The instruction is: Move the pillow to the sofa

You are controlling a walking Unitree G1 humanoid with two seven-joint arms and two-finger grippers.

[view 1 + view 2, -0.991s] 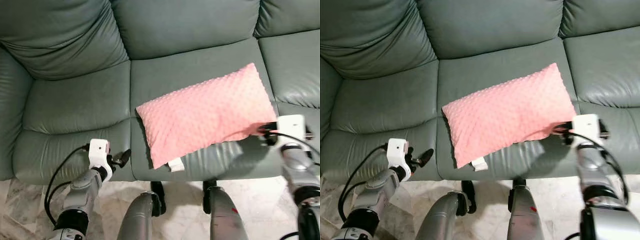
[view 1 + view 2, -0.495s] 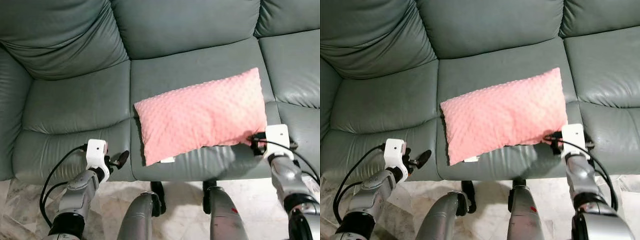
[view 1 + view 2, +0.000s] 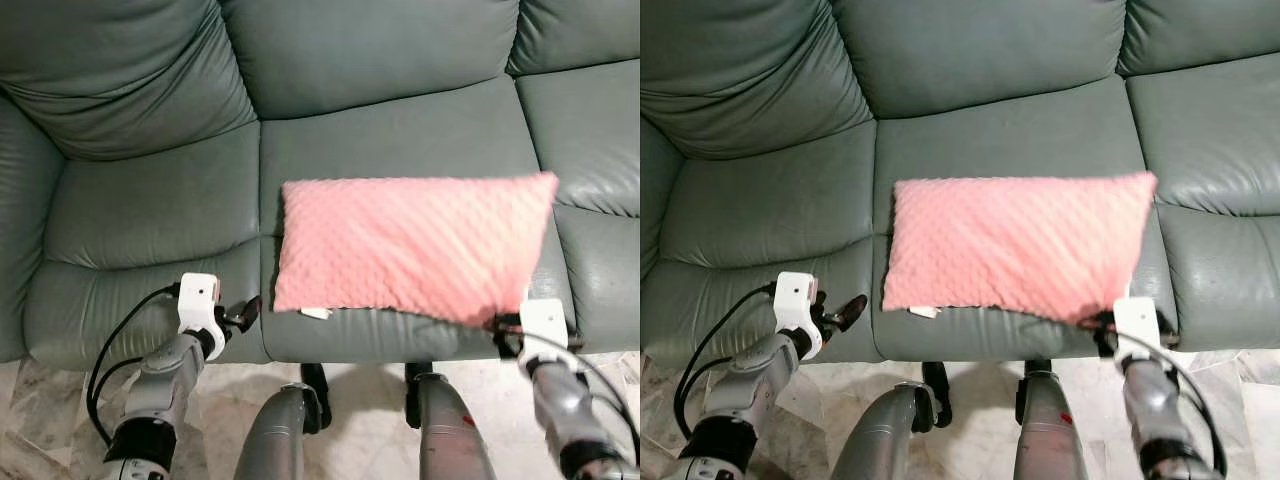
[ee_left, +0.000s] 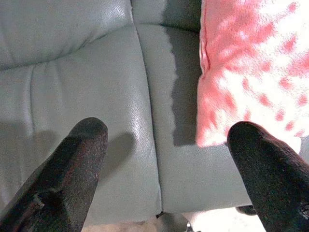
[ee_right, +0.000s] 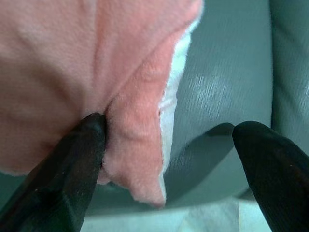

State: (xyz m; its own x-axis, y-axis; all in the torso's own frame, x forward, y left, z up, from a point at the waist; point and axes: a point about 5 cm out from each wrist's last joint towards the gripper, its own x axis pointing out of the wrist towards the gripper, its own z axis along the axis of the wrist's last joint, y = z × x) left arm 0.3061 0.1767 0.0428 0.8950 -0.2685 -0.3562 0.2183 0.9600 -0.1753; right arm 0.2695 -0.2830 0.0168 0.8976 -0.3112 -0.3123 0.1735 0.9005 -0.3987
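Pillow [image 3: 410, 245] is lying across the sofa [image 3: 150, 200] middle seat, short of its front edge. Right tool [image 5: 166, 159] is gaping wide, one finger touching the corner, risking dragging it off. Left tool [image 4: 164, 159] is hovering wide, empty.

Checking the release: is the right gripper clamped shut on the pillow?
No, the right gripper is open, one finger touching the pink pillow.

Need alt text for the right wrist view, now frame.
Right gripper open, one black finger touching the corner of the pink pillow, the other apart from it over the grey-green leather sofa seat.
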